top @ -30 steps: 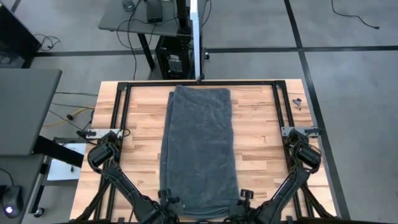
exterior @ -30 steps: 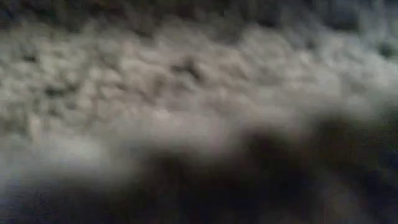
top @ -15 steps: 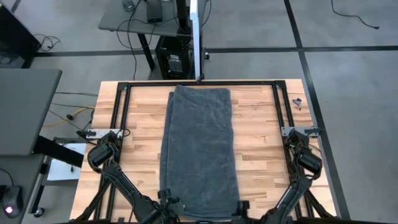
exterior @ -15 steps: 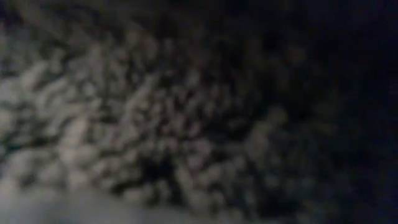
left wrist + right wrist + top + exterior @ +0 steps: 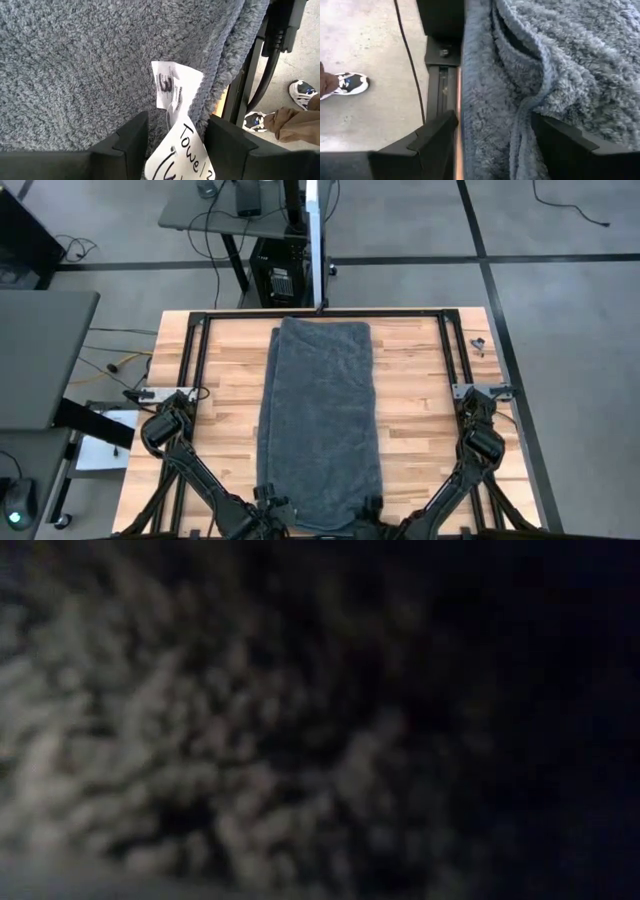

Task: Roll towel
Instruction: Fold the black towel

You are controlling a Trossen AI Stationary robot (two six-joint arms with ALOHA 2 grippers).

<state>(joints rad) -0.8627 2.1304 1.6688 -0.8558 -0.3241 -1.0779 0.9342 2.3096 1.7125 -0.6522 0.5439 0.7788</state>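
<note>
The towel (image 5: 320, 425) lay as a long folded strip down the middle of the table (image 5: 420, 380), from the upper centre to the bottom edge of the high view. The left gripper (image 5: 175, 142) stood open around the towel's white tag (image 5: 176, 95). The right gripper (image 5: 495, 135) stood open around the towel's hem.

towel (image 5: 320, 420): 1 | arms: 2 | tag (image 5: 175, 90): 1 | table (image 5: 420, 420): 1 | shoes: 2
</note>
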